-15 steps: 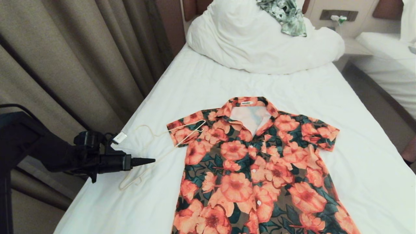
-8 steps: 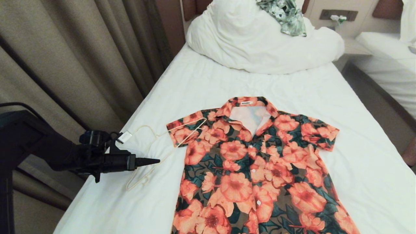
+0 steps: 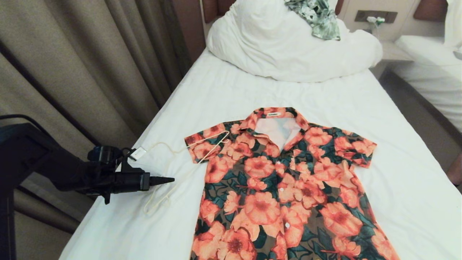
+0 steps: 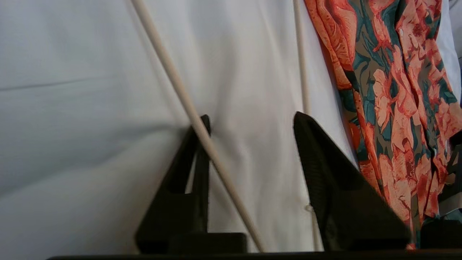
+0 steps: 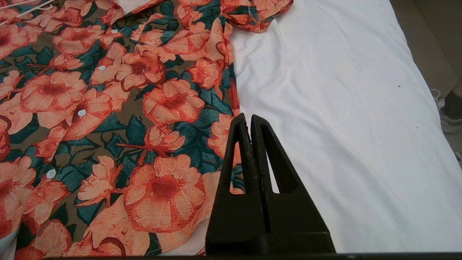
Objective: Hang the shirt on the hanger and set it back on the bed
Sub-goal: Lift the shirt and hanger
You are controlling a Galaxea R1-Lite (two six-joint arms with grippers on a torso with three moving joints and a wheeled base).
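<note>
Between the two fingers of my left tool (image 4: pixel 249 126) runs one thin cream bar of the hanger (image 3: pixel 169 173). That bar is the thing my next move turns on. In the left wrist view it slants across the gap and sits right against one finger (image 4: pixel 196 155), while the other finger (image 4: pixel 325 173) stands well apart from it. So my left tool is partly spread, with a clear gap, and it is not pinching anything yet.

The hanger lies flat on the bed (image 3: pixel 252 90), on the white sheet. One end of it rests on the near sleeve of the shirt (image 3: pixel 274 187), and its other end reaches toward the bed's edge, just under my left tool. Its long way runs from that sleeve down toward me, slanted, not straight across.

The shirt lies spread out flat on the bed, collar toward the pillow, buttons up. It is just beside the hanger, on the side away from my left arm.

My left tool is much nearer the hanger. My right tool (image 5: pixel 249 121) is pressed together and empty, and it hangs over the far edge of the shirt, well apart from the hanger.

I think I need to squeeze on that bar next and then lift.
</note>
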